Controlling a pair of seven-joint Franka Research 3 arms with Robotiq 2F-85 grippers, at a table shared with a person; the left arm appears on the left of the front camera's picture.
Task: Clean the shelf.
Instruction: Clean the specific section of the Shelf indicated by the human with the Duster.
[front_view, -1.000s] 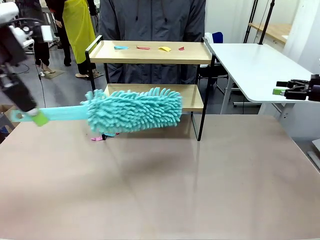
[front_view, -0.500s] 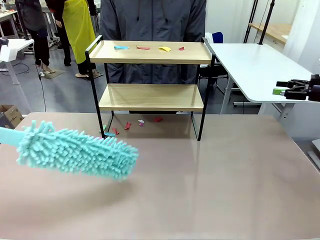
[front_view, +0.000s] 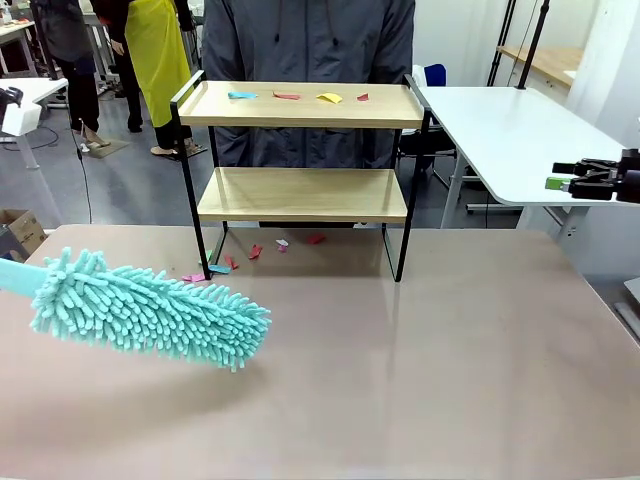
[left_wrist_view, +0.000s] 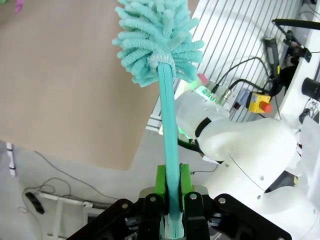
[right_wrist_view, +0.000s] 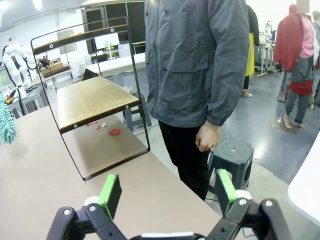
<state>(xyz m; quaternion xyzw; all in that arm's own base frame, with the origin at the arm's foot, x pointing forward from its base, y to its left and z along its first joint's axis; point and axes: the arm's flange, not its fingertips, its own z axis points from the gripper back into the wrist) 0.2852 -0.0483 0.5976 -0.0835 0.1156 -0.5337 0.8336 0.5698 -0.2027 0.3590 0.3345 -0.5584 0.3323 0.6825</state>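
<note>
Fingers (left_wrist_view: 160, 181) of my left gripper (left_wrist_view: 172, 175) pinch the duster handle (left_wrist_view: 169, 125), duster head (front_view: 150, 312) lying 10-to-4 over the near-left table (front_view: 450, 350), so the shelf (front_view: 300, 195) sits at 1 o'clock from it, nearer this arm; right gripper (front_view: 560, 176) spread, parked at 3 o'clock.
</note>
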